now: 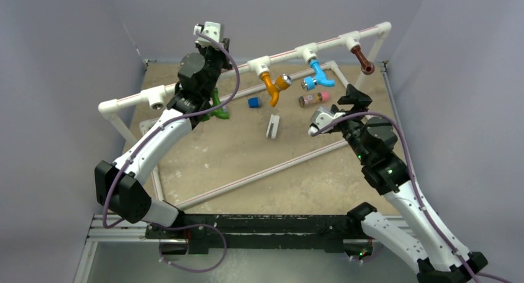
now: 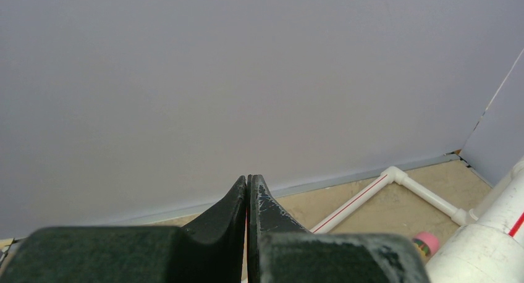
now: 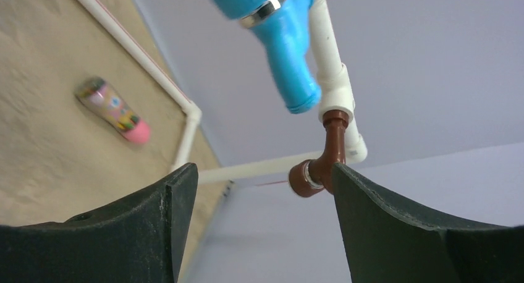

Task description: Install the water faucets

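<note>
The left tool [image 2: 248, 179] is pressed fully together, its fingers flat against each other with nothing between them. It stands raised above the upper rail of the white pipe frame [image 1: 284, 53] and faces the grey back wall [image 2: 247, 79]. Below this tool, under its arm, the green faucet [image 1: 218, 112] hangs from the upper rail, partly hidden by the arm.

The right tool [image 3: 262, 172] is spread wide and holds nothing. It points upward toward the right end of the upper rail. Directly ahead of it, framed between its fingers, the brown faucet [image 3: 321, 168] is seated in the end tee with its spout hanging down. The top view shows a clear gap between tool and faucet. Above the tool and slightly to its left, the blue faucet [image 3: 284, 42] is seated in the next tee and carries a silver ring. Further to the tool's left, the orange faucet [image 1: 272, 85], with a silver knob, hangs from the third tee.

To the left of the right tool, a brown cylinder [image 3: 114, 110] with a pink cap lies on the worktop. It carries a multicoloured printed label, too blurred to read. Further left lie a blue cube [image 1: 253, 102] and a small white part [image 1: 272, 126], apart from each other.
</note>
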